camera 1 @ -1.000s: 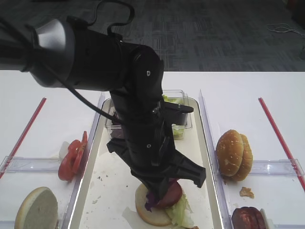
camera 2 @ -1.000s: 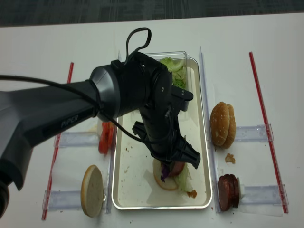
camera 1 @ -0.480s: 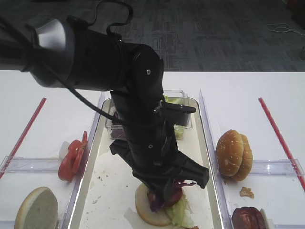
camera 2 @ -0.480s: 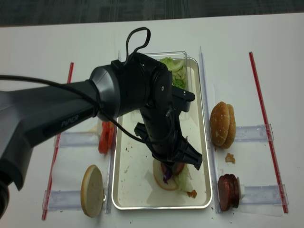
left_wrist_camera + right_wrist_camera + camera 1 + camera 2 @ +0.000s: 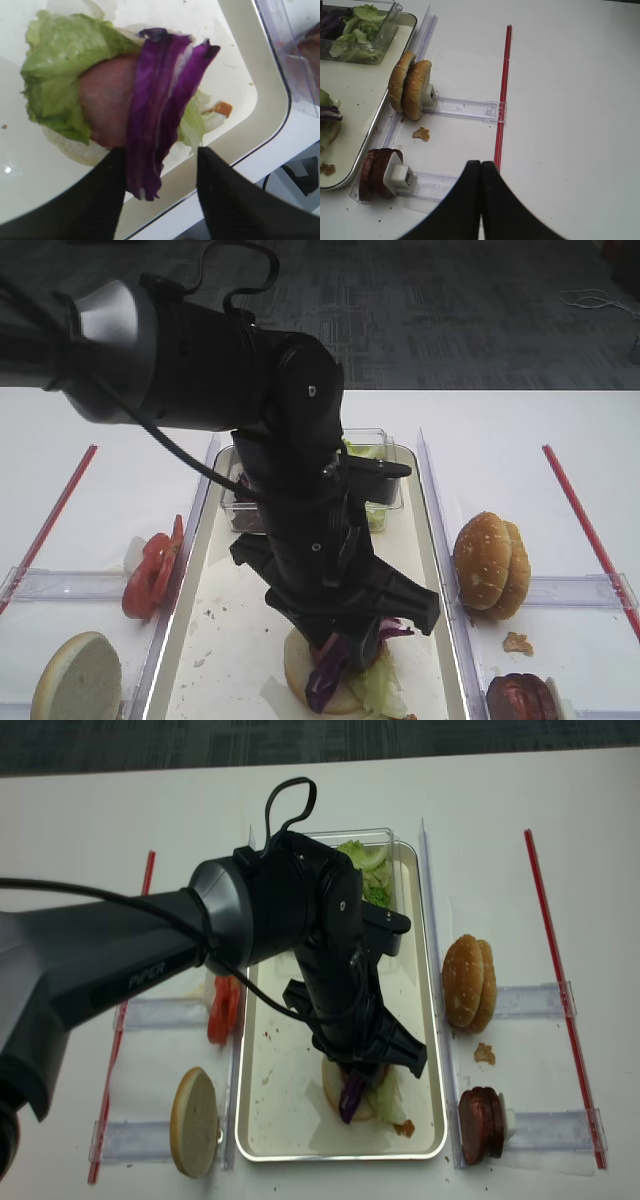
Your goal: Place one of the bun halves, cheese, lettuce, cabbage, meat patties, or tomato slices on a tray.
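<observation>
Purple cabbage (image 5: 160, 105) draped over patty and lettuce (image 5: 55, 65), left gripper (image 5: 159, 200) released above, right gripper (image 5: 480, 200) clenched.

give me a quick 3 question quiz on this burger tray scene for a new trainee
1. True or false: the left claw stands open over the cabbage.
2. What does the cabbage lie across? A) the meat patty and lettuce on the bun half B) the bare tray C) the tomato slices
3. Fill in: the right claw is ____.

Key: 1 true; 2 A; 3 shut
</observation>
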Robot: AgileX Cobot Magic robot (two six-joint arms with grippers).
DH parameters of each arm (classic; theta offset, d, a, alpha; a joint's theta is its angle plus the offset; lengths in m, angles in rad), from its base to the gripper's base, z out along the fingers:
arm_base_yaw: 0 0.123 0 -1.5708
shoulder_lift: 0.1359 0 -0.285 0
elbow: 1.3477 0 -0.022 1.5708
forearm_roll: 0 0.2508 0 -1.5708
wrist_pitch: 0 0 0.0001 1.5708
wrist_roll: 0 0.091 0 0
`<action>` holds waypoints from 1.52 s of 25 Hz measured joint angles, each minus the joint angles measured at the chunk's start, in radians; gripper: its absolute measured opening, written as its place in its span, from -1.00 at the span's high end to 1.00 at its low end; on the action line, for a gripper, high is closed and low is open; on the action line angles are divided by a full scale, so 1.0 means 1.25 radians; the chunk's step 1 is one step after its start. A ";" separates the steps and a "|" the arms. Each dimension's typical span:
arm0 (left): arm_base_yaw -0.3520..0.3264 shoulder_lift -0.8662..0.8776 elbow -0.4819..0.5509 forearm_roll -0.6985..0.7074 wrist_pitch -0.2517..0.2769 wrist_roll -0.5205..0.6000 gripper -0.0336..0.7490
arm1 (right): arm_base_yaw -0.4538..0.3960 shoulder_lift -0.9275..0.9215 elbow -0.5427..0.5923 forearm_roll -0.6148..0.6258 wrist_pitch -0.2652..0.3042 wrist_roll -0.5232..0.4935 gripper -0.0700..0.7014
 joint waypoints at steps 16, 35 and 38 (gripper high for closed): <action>0.000 0.000 -0.008 0.002 0.029 -0.008 -0.24 | 0.000 0.000 0.000 0.000 0.000 0.000 0.76; 0.084 0.000 -0.158 0.136 0.173 -0.087 -0.24 | 0.000 0.000 0.000 0.000 0.000 0.000 0.76; 0.104 0.000 -0.158 0.136 0.173 -0.087 -0.24 | 0.000 0.000 0.000 0.000 0.000 0.001 0.76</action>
